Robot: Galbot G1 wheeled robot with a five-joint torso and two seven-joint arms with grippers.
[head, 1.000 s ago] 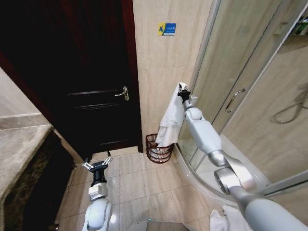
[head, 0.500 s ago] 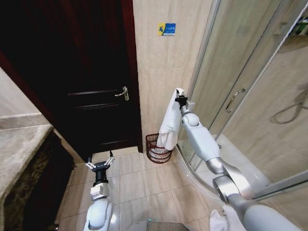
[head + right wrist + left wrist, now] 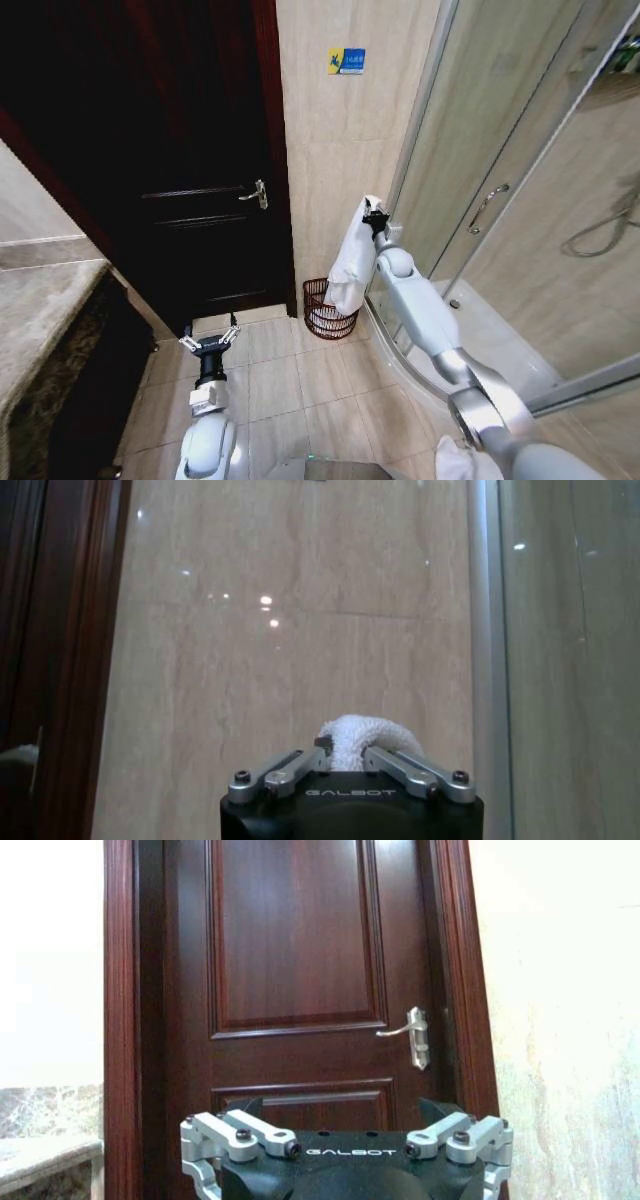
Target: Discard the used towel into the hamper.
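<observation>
A white towel hangs from my right gripper, which is shut on its top end, held out toward the beige wall. The towel's lower end dangles just above the hamper, a dark reddish-brown ribbed basket on the floor in the corner between door and shower. The right wrist view shows the towel bunched between my shut right gripper, facing the beige wall. My left gripper is low over the floor tiles, open and holding nothing, pointing at the dark door; its fingers stand apart in the left wrist view.
A dark wooden door with a metal handle is to the left of the hamper. A glass shower enclosure with a curved base stands to the right. A stone counter is at the left edge. Another white cloth lies at the bottom.
My right gripper has come down with the towel, bringing the towel's lower end nearer the hamper. The left arm has hardly moved.
</observation>
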